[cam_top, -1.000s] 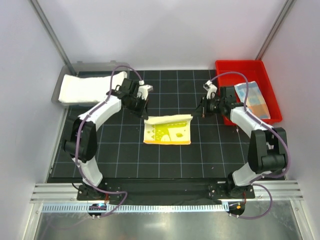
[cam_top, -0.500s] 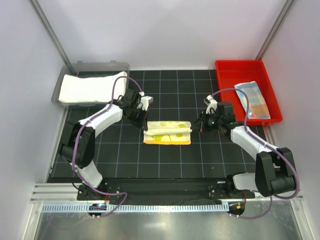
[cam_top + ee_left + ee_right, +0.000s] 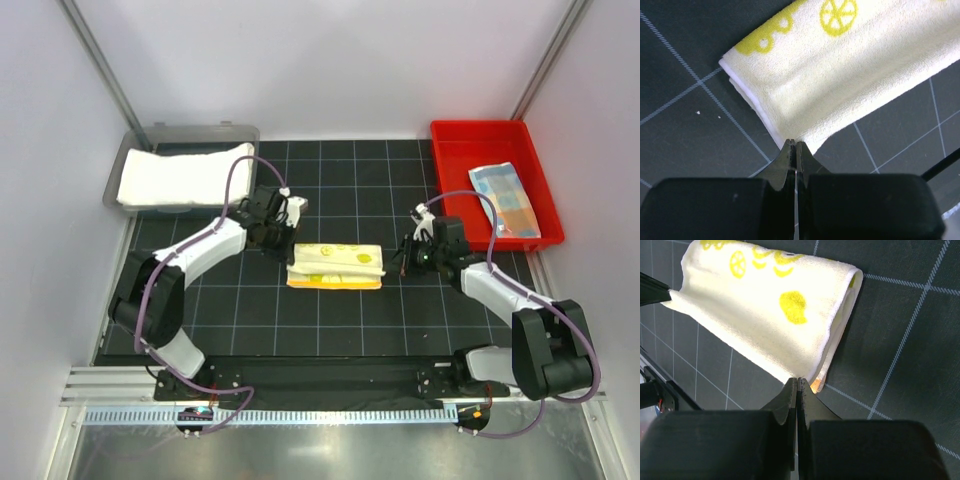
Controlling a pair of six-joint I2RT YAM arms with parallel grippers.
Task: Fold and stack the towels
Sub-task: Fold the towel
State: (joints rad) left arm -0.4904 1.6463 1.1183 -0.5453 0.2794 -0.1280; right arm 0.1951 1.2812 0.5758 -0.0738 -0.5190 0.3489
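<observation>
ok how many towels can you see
3: white towel in the grey tray, left; yellow towel mid-table; blue towel in the red bin, right. More may be hidden.

A black mat (image 3: 330,320) with a thin white grid lies flat under the jaws. Plain white walls (image 3: 330,70) rise beyond them and on both sides. A metal rail (image 3: 330,385) runs behind them. The light is even.

You face a black gridded mat (image 3: 330,330). On it, a folded pale yellow towel (image 3: 335,266) lies at centre, a grey tray (image 3: 200,130) far left, a red bin (image 3: 455,150) far right.
</observation>
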